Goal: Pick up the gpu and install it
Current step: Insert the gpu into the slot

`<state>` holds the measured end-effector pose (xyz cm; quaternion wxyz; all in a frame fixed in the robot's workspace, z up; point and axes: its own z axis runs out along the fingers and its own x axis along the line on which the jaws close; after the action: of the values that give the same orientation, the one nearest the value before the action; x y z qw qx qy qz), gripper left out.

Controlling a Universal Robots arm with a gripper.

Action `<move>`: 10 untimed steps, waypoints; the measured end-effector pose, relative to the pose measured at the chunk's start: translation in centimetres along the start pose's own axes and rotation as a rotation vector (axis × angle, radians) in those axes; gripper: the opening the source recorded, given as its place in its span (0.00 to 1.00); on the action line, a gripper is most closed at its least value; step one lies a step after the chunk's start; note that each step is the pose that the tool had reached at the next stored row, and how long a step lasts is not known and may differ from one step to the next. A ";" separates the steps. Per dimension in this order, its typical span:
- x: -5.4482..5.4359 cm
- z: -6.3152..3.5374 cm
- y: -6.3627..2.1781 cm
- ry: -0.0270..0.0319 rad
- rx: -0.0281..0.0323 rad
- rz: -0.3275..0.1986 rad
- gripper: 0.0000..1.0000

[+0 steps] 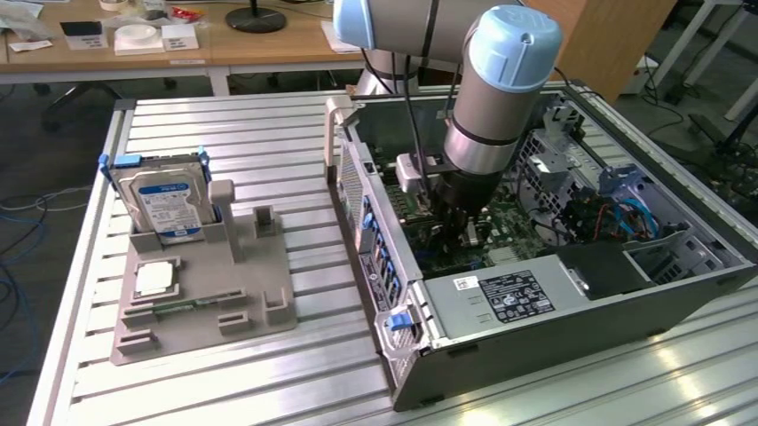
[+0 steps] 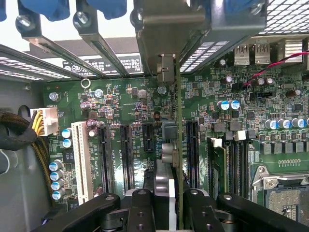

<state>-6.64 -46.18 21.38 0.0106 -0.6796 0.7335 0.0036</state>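
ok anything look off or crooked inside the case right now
Nothing stands out. The gripper holds the gpu edge-on over the motherboard, running parallel to the slots, not skewed. Nothing looks loose or damaged.

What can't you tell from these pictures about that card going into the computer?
- Wrist view: the gpu is edge-on in the gripper, so its face and seating are hidden.
- Exterior view: the arm blocks the spot where it meets the motherboard.
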 end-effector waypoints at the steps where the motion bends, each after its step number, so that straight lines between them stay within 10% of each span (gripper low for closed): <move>1: 0.0 0.00 0.00 0.0001 -0.0001 0.000 0.28; 10: 0.0 0.00 -0.34 0.0001 -0.0001 0.000 0.28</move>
<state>-6.30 -46.18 21.38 0.0106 -0.6795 0.7336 0.0036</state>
